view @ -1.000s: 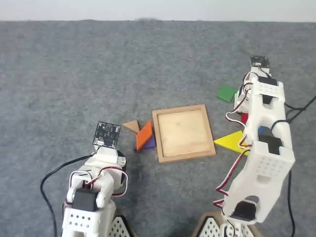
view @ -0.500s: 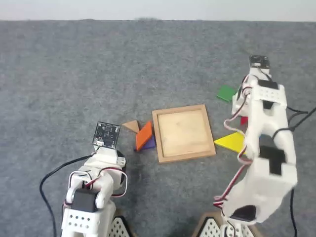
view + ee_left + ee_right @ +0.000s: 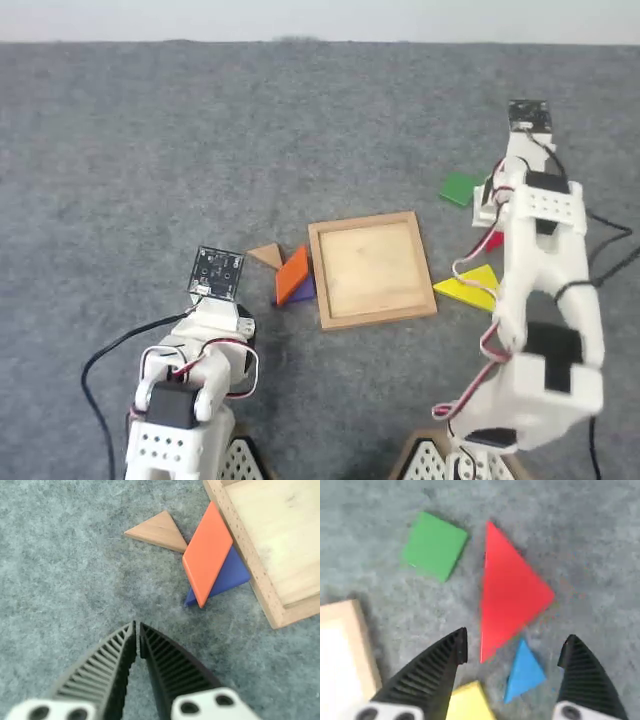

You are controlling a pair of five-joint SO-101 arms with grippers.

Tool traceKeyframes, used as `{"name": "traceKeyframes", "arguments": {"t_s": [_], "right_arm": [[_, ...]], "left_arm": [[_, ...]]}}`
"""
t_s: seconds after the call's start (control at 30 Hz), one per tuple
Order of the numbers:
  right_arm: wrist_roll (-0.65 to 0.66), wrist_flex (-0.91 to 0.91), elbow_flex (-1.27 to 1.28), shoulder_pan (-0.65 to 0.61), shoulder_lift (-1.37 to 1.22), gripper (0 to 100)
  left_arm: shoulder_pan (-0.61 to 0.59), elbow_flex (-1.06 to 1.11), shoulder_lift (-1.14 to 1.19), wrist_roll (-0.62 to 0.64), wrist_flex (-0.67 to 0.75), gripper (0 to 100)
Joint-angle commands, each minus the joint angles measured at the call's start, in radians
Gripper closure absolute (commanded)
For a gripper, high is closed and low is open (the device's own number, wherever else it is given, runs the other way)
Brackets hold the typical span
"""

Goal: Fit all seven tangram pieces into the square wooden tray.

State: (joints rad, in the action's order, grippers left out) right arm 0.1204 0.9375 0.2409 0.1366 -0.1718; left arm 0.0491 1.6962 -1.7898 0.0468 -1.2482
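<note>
While your right pincer (image 3: 516, 634) hangs spread just short of the red triangular piece (image 3: 512, 595), a small blue triangular piece (image 3: 522, 672) lies between its jaws — close now and you may pinch both.

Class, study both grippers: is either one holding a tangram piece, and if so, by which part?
Nothing is held. The left gripper is shut on nothing over the carpet; the right gripper is open above the red triangle.
</note>
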Motion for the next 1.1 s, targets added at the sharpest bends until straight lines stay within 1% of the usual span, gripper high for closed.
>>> {"name": "traceKeyframes", "arguments": {"t_s": [0.0,0.1,0.2,0.37,0.47,0.6,0.9,1.07], "right_arm": [[0.028,0.041,-0.166,0.015,-0.081,71.7],[0.057,0.131,-0.269,0.027,-0.148,71.7],[0.057,0.165,-0.324,0.035,-0.18,71.7],[0.068,0.134,-0.333,0.025,-0.194,71.6],[0.115,0.136,-0.333,0.025,-0.209,68.7],[0.123,0.124,-0.338,0.01,-0.271,66.9],[0.144,0.117,-0.555,0.004,-0.46,66.7],[0.222,0.15,-0.68,0.004,-0.579,66.8]], "left_arm": [[0.002,-0.013,-0.012,0.012,-0.006,99],[0.002,-0.013,-0.012,0.012,-0.006,99],[0.002,-0.013,-0.012,0.012,-0.006,99],[0.002,-0.013,-0.012,0.012,-0.006,99],[0.002,-0.013,-0.012,0.012,-0.006,99],[0.002,-0.013,-0.012,0.012,-0.006,99],[0.002,-0.013,-0.012,0.012,-0.006,99],[0.002,-0.013,-0.012,0.012,-0.006,99]]}}
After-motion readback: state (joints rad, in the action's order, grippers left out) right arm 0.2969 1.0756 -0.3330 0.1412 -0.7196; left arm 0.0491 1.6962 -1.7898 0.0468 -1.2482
